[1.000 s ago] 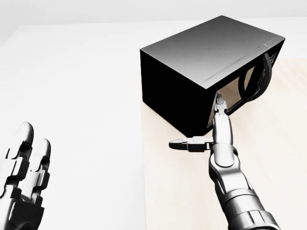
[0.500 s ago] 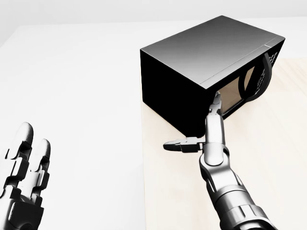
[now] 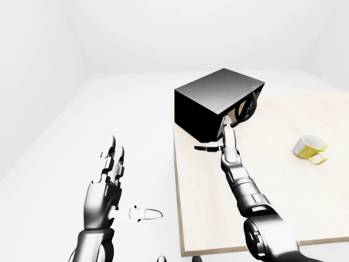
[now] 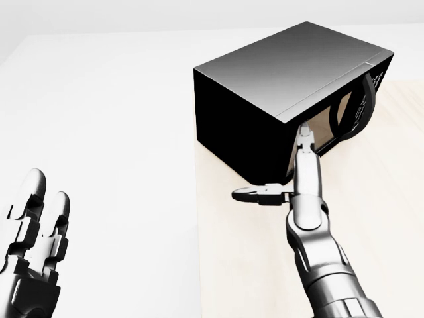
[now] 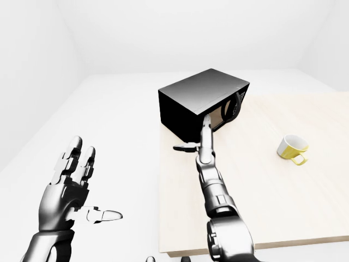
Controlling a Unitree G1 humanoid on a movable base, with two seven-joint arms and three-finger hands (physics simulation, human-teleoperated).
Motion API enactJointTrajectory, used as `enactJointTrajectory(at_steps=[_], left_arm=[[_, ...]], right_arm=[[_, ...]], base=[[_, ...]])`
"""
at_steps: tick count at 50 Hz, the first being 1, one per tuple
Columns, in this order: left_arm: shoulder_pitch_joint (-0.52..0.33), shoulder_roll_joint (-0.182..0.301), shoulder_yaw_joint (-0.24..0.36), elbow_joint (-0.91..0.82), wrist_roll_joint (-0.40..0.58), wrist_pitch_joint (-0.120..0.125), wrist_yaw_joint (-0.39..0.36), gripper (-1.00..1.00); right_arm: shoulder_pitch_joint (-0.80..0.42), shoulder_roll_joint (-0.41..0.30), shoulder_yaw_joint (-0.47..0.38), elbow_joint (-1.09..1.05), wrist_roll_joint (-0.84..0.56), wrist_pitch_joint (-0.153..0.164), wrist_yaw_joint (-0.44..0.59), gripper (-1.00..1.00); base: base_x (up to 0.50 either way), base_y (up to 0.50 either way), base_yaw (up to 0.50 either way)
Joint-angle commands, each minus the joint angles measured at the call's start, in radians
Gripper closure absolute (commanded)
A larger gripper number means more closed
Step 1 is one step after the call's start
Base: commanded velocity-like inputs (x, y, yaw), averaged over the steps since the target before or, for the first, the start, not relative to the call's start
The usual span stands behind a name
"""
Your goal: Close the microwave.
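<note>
1. The microwave (image 4: pixel 285 93) is a black box sitting at the top-left corner of the light wooden table (image 3: pixel 283 196), turned at an angle in the head view. Its door (image 4: pixel 328 129) is on the right-facing side and looks a little ajar, with the curved handle (image 4: pixel 368 106) near the far end.

2. The right hand (image 4: pixel 295 175) is stretched straight out, fingers flat and extended. The fingertips (image 4: pixel 303 134) are right against the near edge of the door, as far as I can tell touching it. The thumb (image 4: pixel 255 194) sticks out sideways to the left, over the table. So it's spread open, not holding anything.

3. The right arm (image 3: pixel 245 191) runs up from the bottom of the eye views across the table toward the microwave.

4. The left hand (image 5: pixel 68 183) is up in the air off to the left, well away from the table. Palm open, fingers spread upward, thumb out to the side, nothing in it.

5. A yellow and white mug (image 3: pixel 310 148) stands upright on the right part of the table, well apart from the microwave.

6. White floor and walls all around.
</note>
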Motion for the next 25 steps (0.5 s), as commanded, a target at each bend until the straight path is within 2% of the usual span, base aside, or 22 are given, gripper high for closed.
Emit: enactJointTrajectory(at_steps=[1,4,5,6,10,12,14,18,19,20,21,22,25], left_arm=[[0.0,0.0,-0.001,0.001,0.0,0.0,0.001,-1.0],[0.001,0.001,-0.005,0.004,0.004,-0.003,0.003,-1.0],[0.003,0.001,-0.004,0.0,0.002,-0.003,0.002,-1.0],[0.003,0.001,-0.004,0.0,0.001,-0.003,0.002,-1.0],[0.008,0.001,-0.004,-0.004,0.001,-0.003,0.001,-1.0],[0.011,0.001,-0.006,-0.006,0.001,-0.005,0.001,-1.0],[0.014,0.002,-0.008,-0.007,0.002,-0.007,0.001,-1.0],[0.016,0.002,-0.003,-0.012,-0.003,-0.005,-0.001,-1.0],[0.017,0.002,-0.003,-0.012,-0.003,-0.005,-0.002,-1.0],[0.014,0.002,-0.001,-0.014,-0.004,-0.002,-0.002,-1.0],[0.012,0.001,0.0,-0.009,-0.004,-0.003,-0.002,-1.0],[0.011,0.001,-0.001,-0.01,-0.004,0.001,-0.003,-1.0],[0.022,0.0,-0.004,-0.021,-0.003,-0.004,-0.004,-1.0]], right_arm=[[0.143,0.009,0.042,-0.599,-0.04,0.142,0.074,-1.0],[0.239,0.023,0.046,-0.785,-0.059,0.142,0.101,-1.0],[0.306,0.027,0.049,-0.896,-0.065,0.142,0.116,-1.0],[0.311,0.029,0.047,-0.904,-0.068,0.142,0.119,-1.0],[0.466,0.041,0.046,-1.118,-0.083,0.142,0.153,-1.0],[0.59,0.051,0.045,-1.271,-0.086,0.142,0.179,-1.0],[0.654,0.061,0.038,-1.325,-0.081,0.142,0.19,-1.0],[0.873,0.09,0.013,-1.403,-0.033,0.142,0.214,-1.0],[0.876,0.092,0.012,-1.404,-0.033,0.142,0.216,-1.0],[0.942,0.101,0.007,-1.424,-0.025,0.134,0.221,-1.0],[0.957,0.102,0.02,-1.477,-0.069,0.142,0.218,-1.0],[0.979,0.109,0.023,-1.538,-0.033,0.142,0.245,-1.0],[0.98,0.118,0.019,-1.546,-0.039,0.142,0.242,-1.0]], base=[[0.0,0.0,0.0],[0.0,0.0,0.0],[0.0,0.0,0.0],[0.0,0.0,0.0],[0.0,0.0,0.0],[0.0,0.0,0.0],[0.0,0.0,0.0],[0.0,0.0,0.0],[0.0,0.0,0.0],[0.0,0.0,0.0],[0.0,0.0,0.0],[0.0,0.0,0.0],[0.0,0.0,0.0]])
